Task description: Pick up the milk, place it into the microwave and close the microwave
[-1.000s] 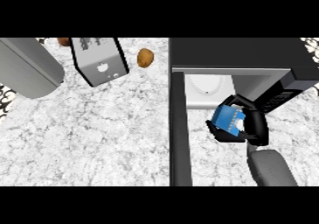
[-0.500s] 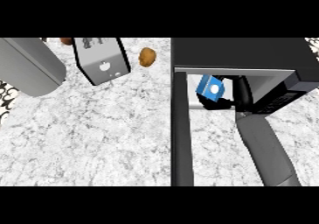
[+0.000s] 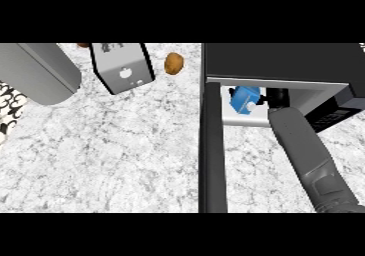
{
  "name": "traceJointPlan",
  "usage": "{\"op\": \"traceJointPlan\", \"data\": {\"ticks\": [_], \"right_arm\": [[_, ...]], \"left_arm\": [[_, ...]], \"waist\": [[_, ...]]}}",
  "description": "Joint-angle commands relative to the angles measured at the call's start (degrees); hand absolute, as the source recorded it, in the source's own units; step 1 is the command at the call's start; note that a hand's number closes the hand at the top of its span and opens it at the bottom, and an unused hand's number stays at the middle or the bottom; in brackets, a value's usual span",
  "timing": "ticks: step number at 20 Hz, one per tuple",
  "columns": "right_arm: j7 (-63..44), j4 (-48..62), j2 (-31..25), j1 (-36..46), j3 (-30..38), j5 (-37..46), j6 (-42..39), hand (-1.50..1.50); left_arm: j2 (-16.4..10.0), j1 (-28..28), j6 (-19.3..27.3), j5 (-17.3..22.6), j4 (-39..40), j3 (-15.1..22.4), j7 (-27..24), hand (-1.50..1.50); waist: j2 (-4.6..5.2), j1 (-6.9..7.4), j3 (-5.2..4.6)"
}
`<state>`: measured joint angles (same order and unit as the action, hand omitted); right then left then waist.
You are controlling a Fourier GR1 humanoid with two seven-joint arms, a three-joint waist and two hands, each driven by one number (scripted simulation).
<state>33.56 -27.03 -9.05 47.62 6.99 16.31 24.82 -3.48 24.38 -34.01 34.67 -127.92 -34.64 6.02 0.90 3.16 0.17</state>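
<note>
just left of the right hand (image 3: 276, 97), within the microwave (image 3: 288, 60) mouth, is the blue milk (image 3: 245, 99), the hand apparently curled against its side. placing is the step in hand; next it likely calls for setting it down, letting go, withdrawing, then swinging the open door (image 3: 212, 150) shut.

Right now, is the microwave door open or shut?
Open. The door sticks out from the microwave, and the milk shows in the bared cavity.
</note>
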Motion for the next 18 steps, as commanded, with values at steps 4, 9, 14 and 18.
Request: {"op": "traceJointPlan", "data": {"ticks": [4, 9, 14, 18], "right_arm": [[1.88, 8.88, -3.89, 6.1, 3.38, 1.92, 11.21, 1.5], [3.91, 13.22, -4.3, 8.78, 1.79, 5.1, 15.93, 1.5], [4.52, 17.15, -7.51, 7.89, 1.71, 6.53, 17.94, 1.5], [-2.0, 20.81, -9.13, 8.18, 1.36, 8.34, 26.53, -1.5]], "left_arm": [[1.16, 1.47, -3.58, 0.23, 1.41, 0.07, -2.18, -1.5], [0.51, -4.43, 0.55, -4.24, 1.87, 2.74, 0.42, -1.5], [1.09, -4.29, -0.9, -4.49, 3.01, 3.0, -0.83, -1.5], [0.29, -6.62, -0.54, -5.8, 5.43, 2.53, -1.59, -1.5]], "waist": [[0.86, 2.43, -0.04], [1.48, 1.57, 0.03], [2.21, 3.17, 0.11], [2.4, 2.78, -0.01]]}}
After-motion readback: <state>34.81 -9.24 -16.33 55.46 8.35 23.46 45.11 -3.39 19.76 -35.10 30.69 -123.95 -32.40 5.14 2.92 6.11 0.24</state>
